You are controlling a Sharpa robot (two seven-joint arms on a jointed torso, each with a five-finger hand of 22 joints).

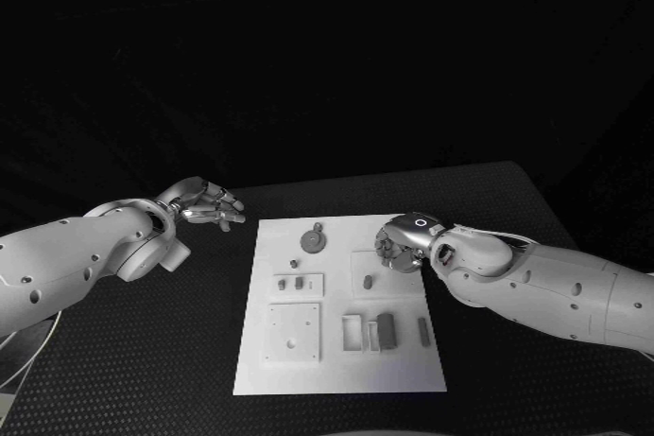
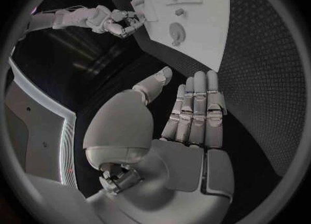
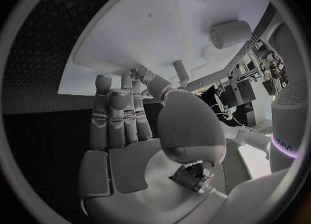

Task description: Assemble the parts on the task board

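One bench (image 1: 163, 360), black. One task board (image 1: 409, 374), white. Two hands: left hand (image 1: 204, 204), right hand (image 1: 404, 242). Two white arms.

Parts on board, head view count:
- one round disc part (image 1: 314, 239)
- two small pegs side by side (image 1: 290, 284)
- one lone small peg (image 1: 368, 281)
- one dark block (image 1: 386, 329)
- one narrow dark bar (image 1: 424, 332)
- one tiny piece (image 1: 295, 263), kind unclear

One raised square plate (image 1: 293, 332) on board. More small pieces possible; too small to tell.
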